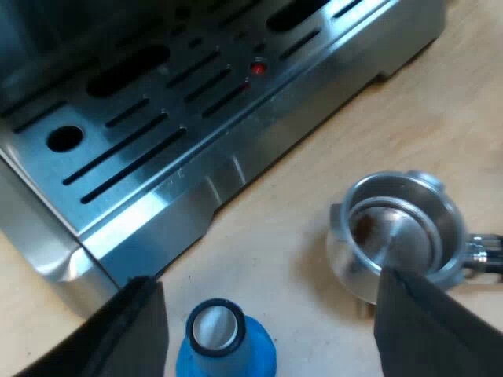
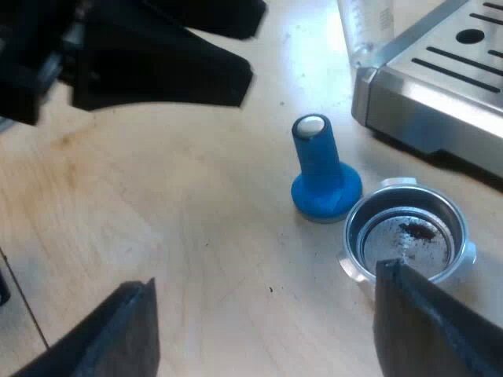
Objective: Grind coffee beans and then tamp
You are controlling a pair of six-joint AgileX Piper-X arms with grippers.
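Spreading left gripper [image 1: 269, 280] wide and gripping nothing, hanging over wooden table [image 1: 299, 228]. Looking down on blue tamper [image 1: 228, 342] standing upright between the fingers [image 1: 126, 334], nearer one of them. Covering part of the rim of metal holder [image 1: 401, 232] with the other finger; showing brown coffee traces in its basket, dark handle [image 1: 486, 253] sticking out sideways. Facing slotted drip tray [image 1: 118, 126] of espresso machine [image 1: 196, 196] just beyond, apart from tamper and holder. Spreading right gripper [image 2: 267, 275] wide too, empty, with holder's rim at one fingertip, tamper just beside holder, measuring glass [image 2: 365, 27] standing at the machine's corner, left arm hanging over the table beyond tamper.
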